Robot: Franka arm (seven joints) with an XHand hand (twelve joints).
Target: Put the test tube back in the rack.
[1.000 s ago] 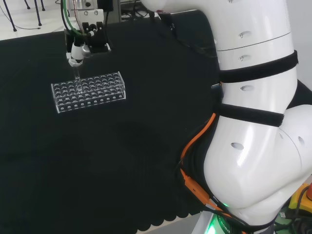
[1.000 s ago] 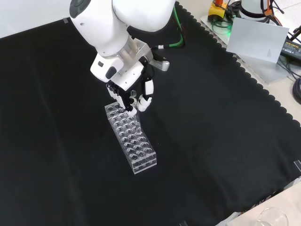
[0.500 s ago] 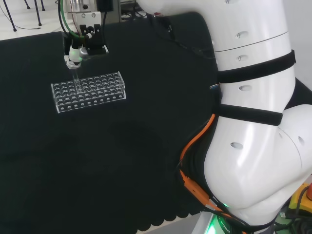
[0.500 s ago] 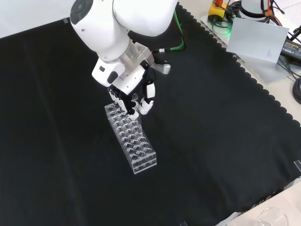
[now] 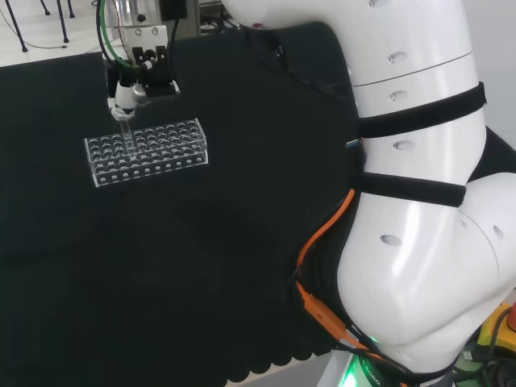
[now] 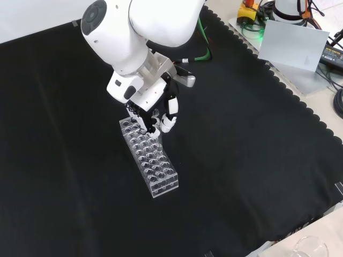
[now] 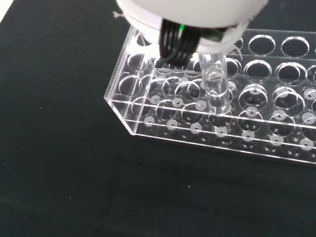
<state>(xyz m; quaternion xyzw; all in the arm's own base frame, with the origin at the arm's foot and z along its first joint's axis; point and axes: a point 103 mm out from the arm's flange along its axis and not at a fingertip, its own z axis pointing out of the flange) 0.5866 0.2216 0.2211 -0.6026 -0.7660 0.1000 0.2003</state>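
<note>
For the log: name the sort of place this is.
Likely a robotics lab bench: a clear test tube rack on black cloth, a test tube pinched in the robot hand, cables and electronics at the edge.

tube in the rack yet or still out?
Partly in. The test tube stands upright with its lower end through a hole in the rack top, while the hand holds its upper end.

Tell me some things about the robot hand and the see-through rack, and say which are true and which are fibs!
1. The hand holds a clear test tube. True.
2. The test tube lies flat on the black cloth. False: it stands upright, its lower end in a hole of the rack.
3. The rack is clear plastic with many round holes. True.
4. The rack is full of tubes. False: the other holes look empty.
</note>
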